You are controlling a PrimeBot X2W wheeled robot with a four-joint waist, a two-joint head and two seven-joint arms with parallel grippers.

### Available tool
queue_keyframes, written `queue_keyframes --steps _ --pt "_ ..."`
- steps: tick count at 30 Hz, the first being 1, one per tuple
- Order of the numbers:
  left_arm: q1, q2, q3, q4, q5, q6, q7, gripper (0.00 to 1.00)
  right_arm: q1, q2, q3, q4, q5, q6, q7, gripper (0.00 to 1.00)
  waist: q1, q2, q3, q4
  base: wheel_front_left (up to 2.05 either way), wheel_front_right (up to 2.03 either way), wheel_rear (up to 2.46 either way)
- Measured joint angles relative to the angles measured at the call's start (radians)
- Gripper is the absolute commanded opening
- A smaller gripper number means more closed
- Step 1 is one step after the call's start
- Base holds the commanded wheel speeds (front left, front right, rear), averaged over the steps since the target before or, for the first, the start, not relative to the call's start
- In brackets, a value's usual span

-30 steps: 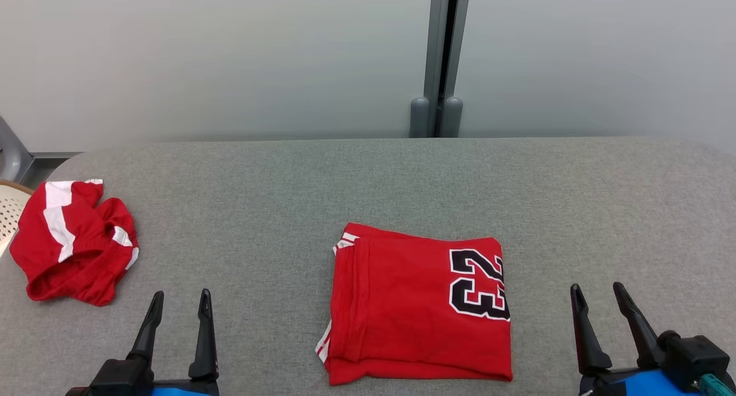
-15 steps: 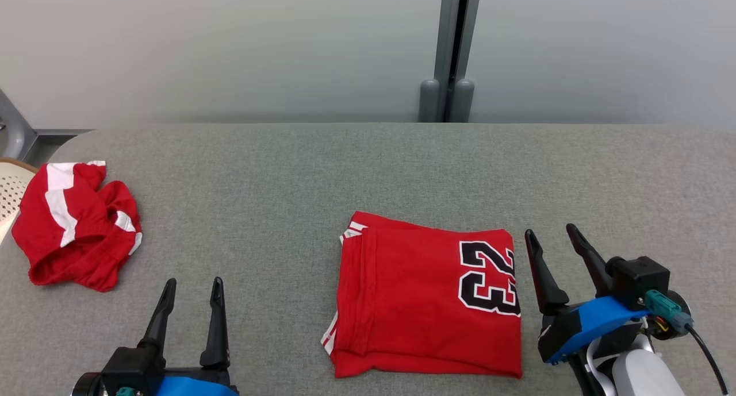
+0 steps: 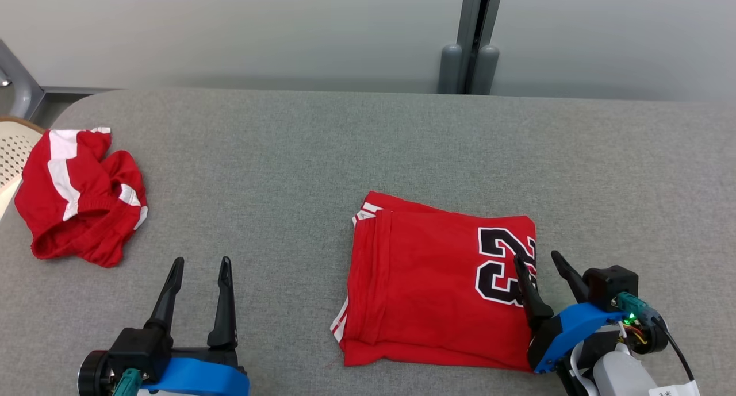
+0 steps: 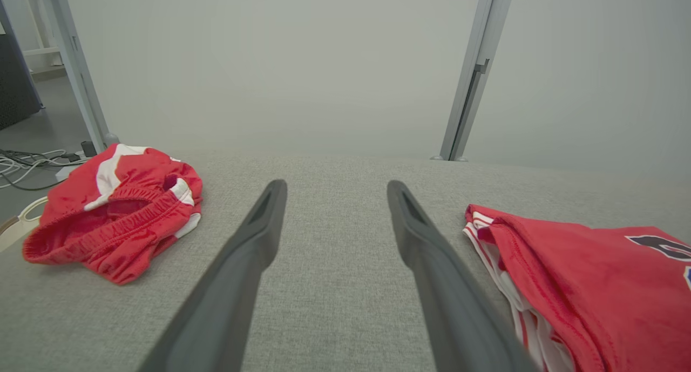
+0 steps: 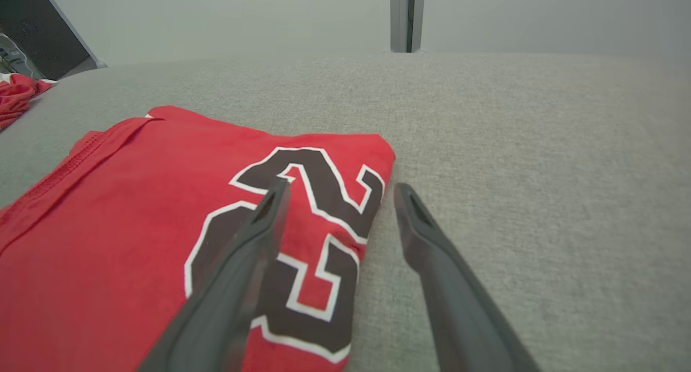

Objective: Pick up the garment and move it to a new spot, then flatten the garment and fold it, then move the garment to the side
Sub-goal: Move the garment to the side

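Two grippers sit nearest me, both with fingers spread and nothing between them. The left gripper (image 3: 202, 261) hovers over the bare grey table (image 3: 287, 154). The right gripper (image 3: 537, 256) straddles the right edge of the folded red jersey (image 3: 425, 287), one finger over the black 23, the other over the table just beside it; whether it touches the cloth I cannot tell. The jersey lies flat mid-table. Farther left, a crumpled red-and-white garment (image 3: 80, 195) lies near the table's edge. Beyond stands a grey post (image 3: 468, 28).
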Motion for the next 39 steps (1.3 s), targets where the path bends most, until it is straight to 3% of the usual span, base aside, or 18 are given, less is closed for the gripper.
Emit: queue_keyframes --steps 14,15,16,17,28,39 --pt "-0.027 -0.022 0.006 0.008 0.014 -0.013 0.000 1.00 -0.038 0.000 0.064 0.178 0.059 0.000 -0.066 1.00 -0.0001 0.0000 0.039 0.012 0.00 0.00 0.00" --pt "-0.028 -0.024 0.007 0.010 0.014 -0.015 0.000 1.00 -0.043 0.000 0.073 0.184 0.069 0.000 -0.069 0.96 0.0000 0.0000 0.039 0.012 0.00 0.00 0.00" --pt "-0.029 -0.025 0.007 0.011 0.015 -0.016 0.000 1.00 -0.045 0.000 0.080 0.190 0.079 0.000 -0.074 0.37 -0.0001 0.0000 0.040 0.013 0.00 0.00 0.00" --pt "-0.030 -0.026 0.008 0.012 0.016 -0.016 0.000 1.00 -0.047 0.000 0.090 0.197 0.088 0.000 -0.074 0.00 -0.0001 0.0000 0.040 0.013 0.00 0.00 0.00" --pt "-0.037 -0.039 0.023 0.016 0.022 -0.025 0.000 1.00 -0.076 -0.007 0.112 0.227 0.128 0.000 -0.090 0.00 -0.0001 0.0000 0.035 0.015 0.00 0.00 0.00" --pt "-0.036 -0.051 0.032 -0.025 0.032 -0.027 0.000 1.00 -0.092 -0.071 0.045 0.157 0.132 0.000 -0.096 0.00 -0.0001 0.0000 0.076 -0.031 0.00 0.00 0.00"
